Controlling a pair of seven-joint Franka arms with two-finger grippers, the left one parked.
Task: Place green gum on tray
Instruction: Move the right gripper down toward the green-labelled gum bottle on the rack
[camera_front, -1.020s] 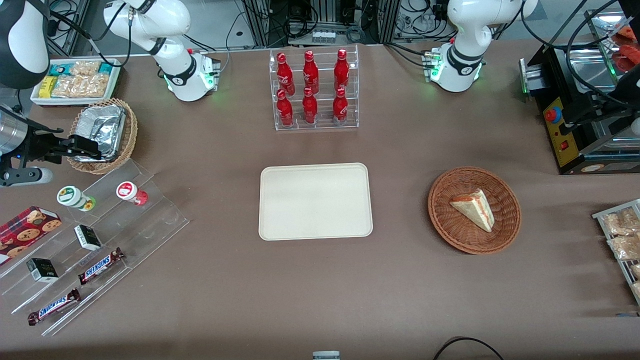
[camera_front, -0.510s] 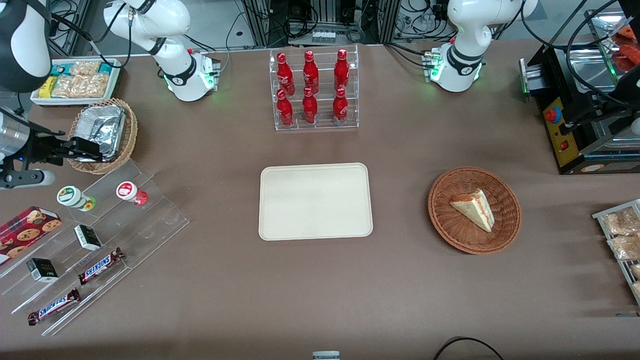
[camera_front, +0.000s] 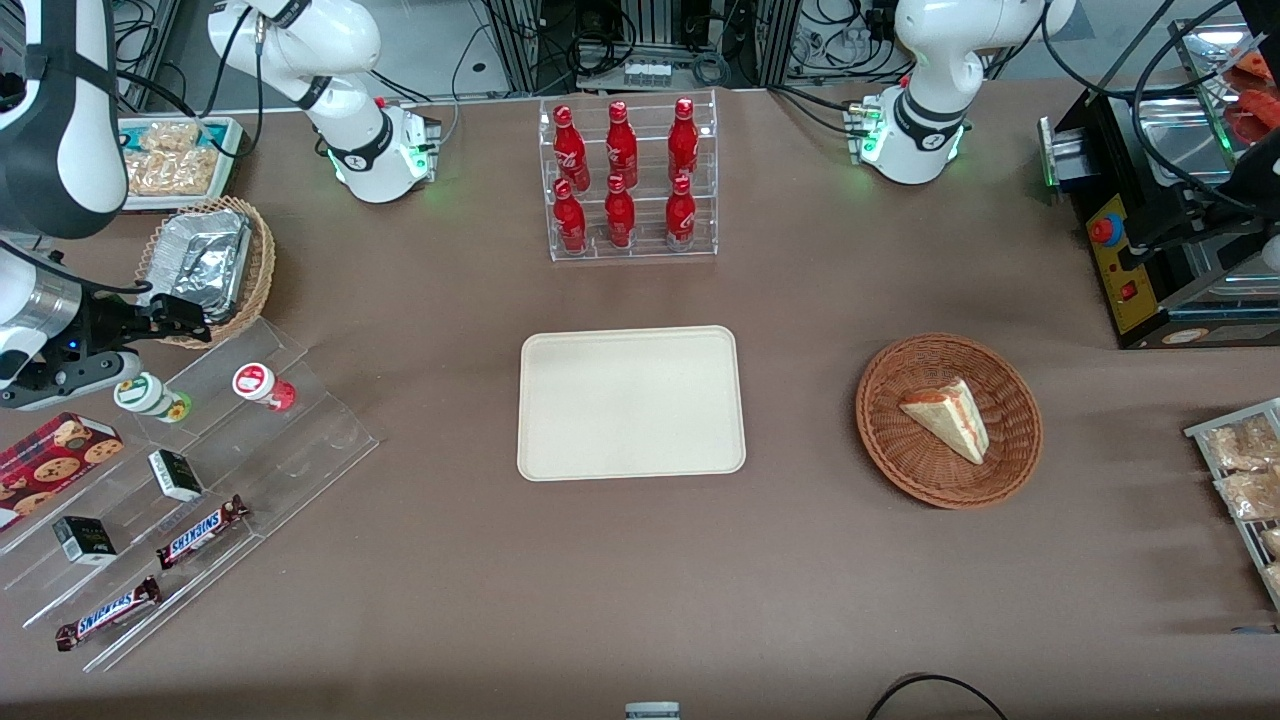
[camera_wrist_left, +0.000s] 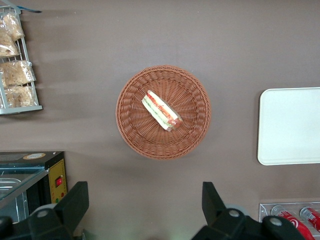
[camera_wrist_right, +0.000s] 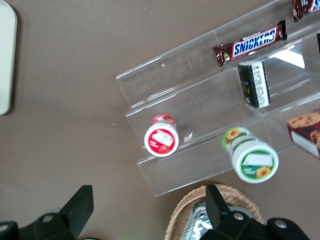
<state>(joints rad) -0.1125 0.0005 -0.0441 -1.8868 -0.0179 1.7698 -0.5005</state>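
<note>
One small cylindrical green gum bottle with white lid and yellow-green label (camera_front: 150, 395) (camera_wrist_right: 251, 157) stands upright on the top step of a clear acrylic stepped display stand (camera_front: 260, 440) (camera_wrist_right: 200, 105), toward the working arm's end of the brown counter (camera_front: 640, 570). One similar red-lidded, red-labelled gum bottle (camera_front: 262, 386) (camera_wrist_right: 161, 137) stands on the next step down, apart from the green one. Lower steps carry two small dark boxes (camera_front: 175, 474) and two Snickers bars (camera_front: 200, 531); one red cookie box (camera_front: 50, 455) lies on the top step. One black two-finger pincer (camera_front: 185, 320) (camera_wrist_right: 145, 210) hangs above the counter, just beside the green gum bottle and over the near rim of one round wicker basket holding a crumpled foil tray (camera_front: 205, 270); its fingers stand wide apart and hold nothing. One large flat cream-beige rectangular plastic tray (camera_front: 631, 402) (camera_wrist_left: 289, 125) lies mid-counter, well apart from the green gum, with nothing on it. One clear acrylic rack (camera_front: 628, 180) holds six red bottles in two rows of three, farther from the front camera than the tray. One round brown wicker basket (camera_front: 948, 420) (camera_wrist_left: 163, 112), toward the parked arm's end, holds one wedge-cut sandwich (camera_front: 947, 418).
</note>
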